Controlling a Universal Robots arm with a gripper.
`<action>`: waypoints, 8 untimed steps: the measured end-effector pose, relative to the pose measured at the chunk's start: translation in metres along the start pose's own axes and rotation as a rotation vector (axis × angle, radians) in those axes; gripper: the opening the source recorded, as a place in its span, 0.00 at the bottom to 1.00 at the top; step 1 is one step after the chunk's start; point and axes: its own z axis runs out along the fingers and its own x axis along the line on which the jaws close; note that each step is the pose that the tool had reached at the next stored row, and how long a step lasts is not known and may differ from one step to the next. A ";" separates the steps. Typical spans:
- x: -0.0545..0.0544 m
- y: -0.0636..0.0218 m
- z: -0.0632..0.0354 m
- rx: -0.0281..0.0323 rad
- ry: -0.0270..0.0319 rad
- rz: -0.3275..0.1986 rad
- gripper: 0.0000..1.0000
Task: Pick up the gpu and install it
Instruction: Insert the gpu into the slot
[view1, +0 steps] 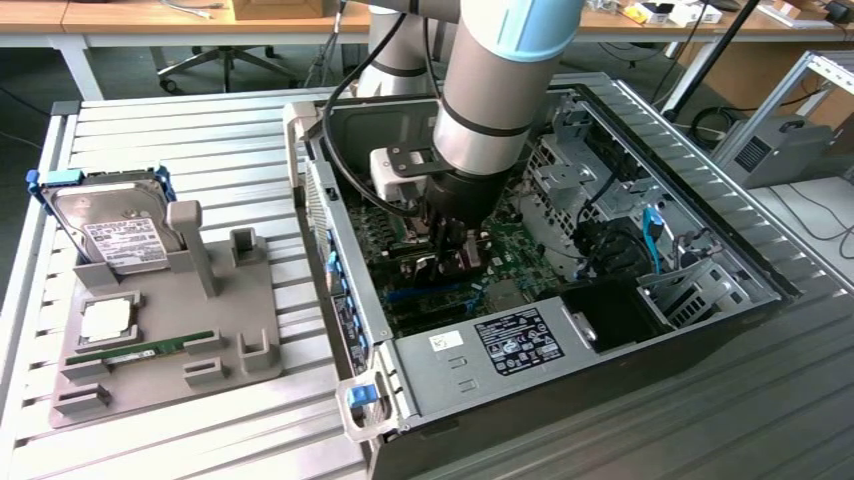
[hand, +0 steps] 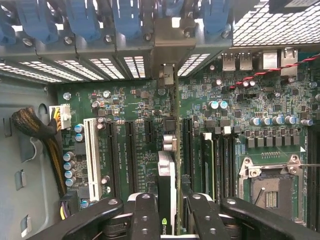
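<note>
Gripping the thin dark gpu (hand: 166, 172) with the pale silver metal end, with the black gripper (hand: 167, 217) pinched tight on its two flat sides, standing it on edge low inside the open grey computer case (view1: 694, 197), right by the long black slots (hand: 129, 150) on the green board (hand: 250, 125). Line up the bottom edge with one slot, then push straight down, slow and even, no tilt.

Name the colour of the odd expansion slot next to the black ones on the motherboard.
White; the slot shows best in the wrist view.
</note>
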 end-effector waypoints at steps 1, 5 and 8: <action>0.000 0.0000 -0.0001 0.0001 -0.0001 0.000 0.27; 0.000 0.0000 -0.0013 0.0001 -0.0002 0.000 0.27; 0.000 0.0001 -0.0008 0.0005 -0.0035 0.000 0.27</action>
